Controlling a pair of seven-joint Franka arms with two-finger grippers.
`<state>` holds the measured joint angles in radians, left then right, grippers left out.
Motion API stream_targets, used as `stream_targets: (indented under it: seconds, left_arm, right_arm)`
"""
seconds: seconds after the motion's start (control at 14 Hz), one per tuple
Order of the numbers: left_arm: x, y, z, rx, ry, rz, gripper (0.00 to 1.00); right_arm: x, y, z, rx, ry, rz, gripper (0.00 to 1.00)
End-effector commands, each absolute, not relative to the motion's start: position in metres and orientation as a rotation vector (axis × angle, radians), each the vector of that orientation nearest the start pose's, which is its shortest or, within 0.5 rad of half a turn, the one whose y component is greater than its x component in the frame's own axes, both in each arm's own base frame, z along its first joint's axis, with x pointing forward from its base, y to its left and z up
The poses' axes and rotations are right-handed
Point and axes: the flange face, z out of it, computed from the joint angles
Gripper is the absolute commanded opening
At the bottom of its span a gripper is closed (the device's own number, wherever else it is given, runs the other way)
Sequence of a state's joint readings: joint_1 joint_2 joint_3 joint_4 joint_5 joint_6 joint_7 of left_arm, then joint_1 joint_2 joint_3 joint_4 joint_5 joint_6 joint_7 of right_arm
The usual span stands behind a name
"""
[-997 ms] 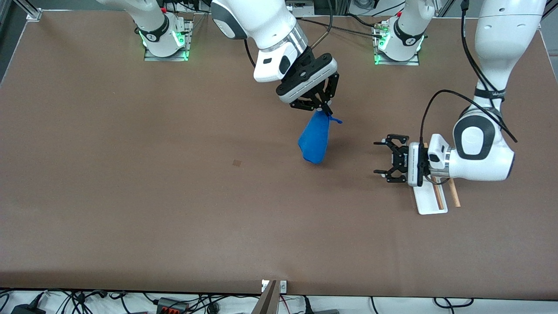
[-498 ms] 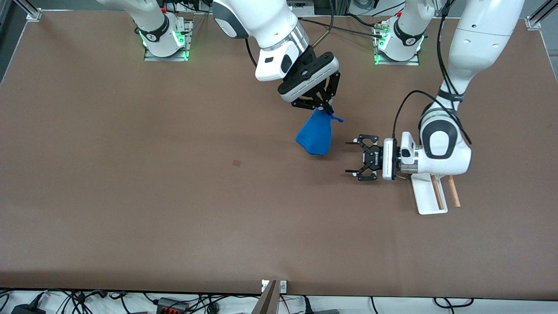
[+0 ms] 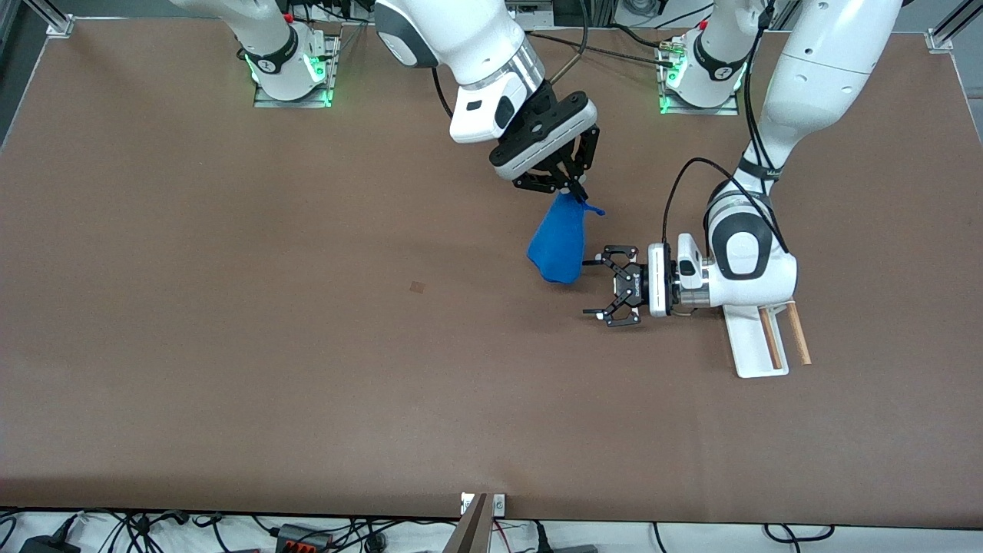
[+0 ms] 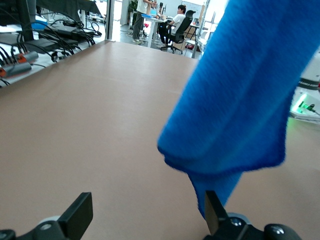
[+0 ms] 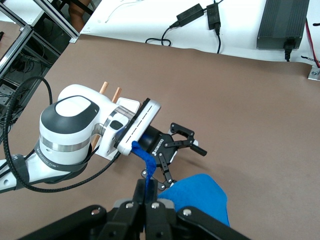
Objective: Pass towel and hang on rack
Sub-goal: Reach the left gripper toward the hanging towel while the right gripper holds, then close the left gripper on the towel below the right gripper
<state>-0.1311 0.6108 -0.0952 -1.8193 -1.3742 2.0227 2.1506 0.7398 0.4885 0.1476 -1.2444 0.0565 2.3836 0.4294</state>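
Right gripper [image 3: 572, 187] pinches the small royal-blue microfibre towel [image 3: 559, 244] mid-table. Left gripper [image 3: 595, 287], fingers spread, sits beside its hanging edge, near the white-tray wooden-rod rack [image 3: 756, 349].

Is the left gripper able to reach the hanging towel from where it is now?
Probably yes. The left gripper is open beside the towel, which hangs from the right gripper, with nothing between them.

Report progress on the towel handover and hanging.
Done: the right gripper is shut on the towel, holding it up by its top corner above the table. In hand: the left gripper, fingers open, sits level beside the towel's lower end, not yet gripping it. Left: the handover itself and hanging; the rack carries nothing.
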Motion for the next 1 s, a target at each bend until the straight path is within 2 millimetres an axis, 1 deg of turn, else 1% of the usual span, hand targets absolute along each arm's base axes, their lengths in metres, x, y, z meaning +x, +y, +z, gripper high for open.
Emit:
stream_targets:
  seconds: [0.0, 0.14, 0.28, 0.36, 0.43, 0.57, 0.71, 0.93]
  left_arm:
    - [0.618, -0.213, 0.232, 1.575, -1.4, 0.911, 0.96]
    - [0.62, -0.213, 0.241, 1.571, -1.405, 0.923, 0.95]
    - [0.619, -0.222, 0.261, 1.555, -1.417, 0.938, 0.94]
    - [0.617, -0.228, 0.268, 1.545, -1.426, 0.938, 0.93]
    - [0.615, -0.23, 0.272, 1.542, -1.429, 0.94, 0.92]
    - [0.608, -0.236, 0.274, 1.533, -1.438, 0.932, 0.92]
    - [0.601, -0.234, 0.272, 1.533, -1.442, 0.922, 0.91]
    - [0.589, -0.236, 0.26, 1.519, -1.456, 0.906, 0.9]
  right_arm:
    - [0.494, 0.564, 0.569, -2.529, -0.484, -0.612, 0.0]
    - [0.494, 0.564, 0.569, -2.529, -0.485, -0.613, 0.0]
    - [0.494, 0.564, 0.569, -2.53, -0.486, -0.615, 0.0]
    - [0.493, 0.565, 0.568, -2.53, -0.488, -0.613, 0.0]
    - [0.493, 0.565, 0.569, -2.529, -0.488, -0.614, 0.0]
    - [0.493, 0.565, 0.568, -2.53, -0.488, -0.613, 0.0]
    - [0.493, 0.565, 0.569, -2.529, -0.487, -0.613, 0.0]
    - [0.493, 0.565, 0.568, -2.53, -0.488, -0.613, 0.0]
